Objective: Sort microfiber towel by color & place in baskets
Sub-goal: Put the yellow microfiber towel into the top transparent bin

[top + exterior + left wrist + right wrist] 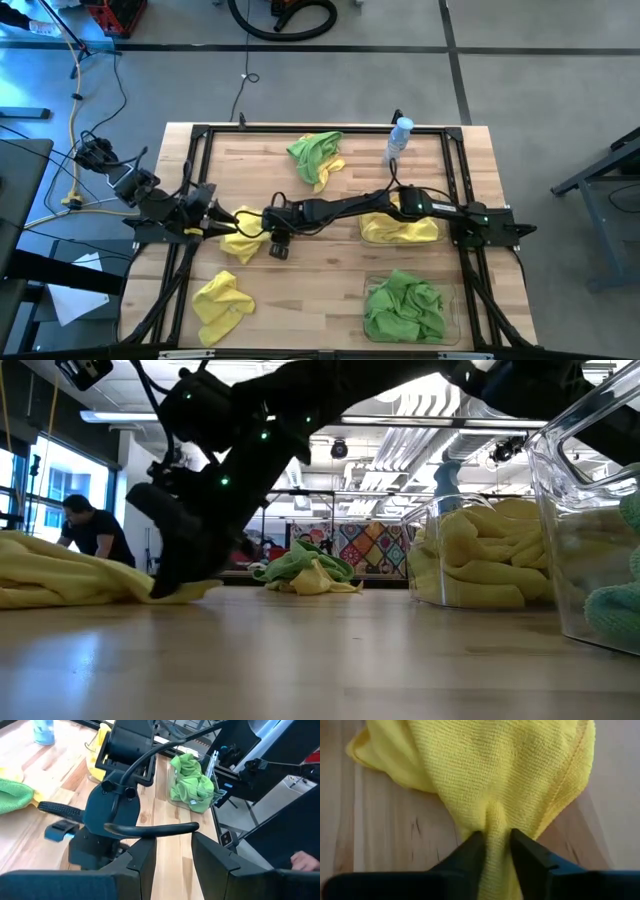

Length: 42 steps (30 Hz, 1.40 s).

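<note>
The right gripper (492,845) is closing its two fingers around a fold of a yellow towel (490,765), which bunches up between them and spreads out over the wooden table (330,270). From above, the right arm reaches across the middle of the table toward its left side, and this towel (243,246) lies there, close to the black frame rail (190,200). The left gripper (172,857) waits at the left edge, fingers parted with nothing between them, pointing at the right arm's wrist.

Another yellow towel (222,305) lies near the front left corner. A green and yellow heap (318,156) sits near the far edge, with a clear bottle (399,140) to its right. On the right side, one basket (400,228) holds yellow towels and the basket (405,310) in front of it holds green ones. Bare wood shows in the middle front, between the corner towel and the green basket.
</note>
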{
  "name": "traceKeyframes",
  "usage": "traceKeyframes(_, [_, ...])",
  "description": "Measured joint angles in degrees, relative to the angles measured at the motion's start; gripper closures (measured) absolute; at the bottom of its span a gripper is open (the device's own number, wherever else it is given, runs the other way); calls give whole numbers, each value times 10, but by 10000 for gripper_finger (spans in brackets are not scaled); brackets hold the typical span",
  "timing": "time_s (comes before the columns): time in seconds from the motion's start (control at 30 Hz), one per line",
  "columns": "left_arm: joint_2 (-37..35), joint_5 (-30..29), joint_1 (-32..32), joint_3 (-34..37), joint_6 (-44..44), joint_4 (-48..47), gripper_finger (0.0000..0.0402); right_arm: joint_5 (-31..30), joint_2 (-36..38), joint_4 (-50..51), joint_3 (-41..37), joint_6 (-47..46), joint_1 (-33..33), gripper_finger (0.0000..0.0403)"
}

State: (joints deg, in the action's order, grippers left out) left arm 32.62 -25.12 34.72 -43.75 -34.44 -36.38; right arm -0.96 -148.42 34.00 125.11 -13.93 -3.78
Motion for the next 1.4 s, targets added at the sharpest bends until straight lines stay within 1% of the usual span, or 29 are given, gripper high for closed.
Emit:
traceKeyframes(0.1, [5,2,0,0,0,-1,289,1,8,61,0,-57,-5,373])
traceKeyframes(0.13, [7,4,0,0,0,-1,289,2,14,78,-1,-73,-7,387])
traceKeyframes(0.17, [9,8,0,0,0,-1,289,2,16,94,-1,-82,-10,393])
traceKeyframes(0.3, [12,24,0,0,0,-2,289,-6,42,175,1,-107,-30,388])
traceKeyframes(0.4, [12,27,0,0,2,-2,289,-35,69,238,-1,-119,-51,399])
traceKeyframes(0.47, [12,26,0,0,11,0,289,-54,93,274,-1,-141,-64,396])
traceKeyframes(0.6, [12,29,0,0,21,-1,289,-71,127,332,1,-184,-88,400])
traceKeyframes(0.8, [12,30,0,0,21,-1,289,-89,197,378,1,-242,-128,401])
traceKeyframes(1.03, [12,31,0,0,21,-2,289,-223,292,445,1,-342,-182,402])
traceKeyframes(1.13, [12,31,0,0,26,-2,289,-302,330,472,1,-395,-207,402])
traceKeyframes(1.23, [12,31,0,0,25,-1,289,-389,373,528,1,-480,-233,402])
traceKeyframes(1.3, [12,31,0,0,25,-1,289,-434,397,566,1,-546,-250,402])
traceKeyframes(1.4, [12,31,0,0,30,-1,289,-482,431,561,-13,-566,-272,402])
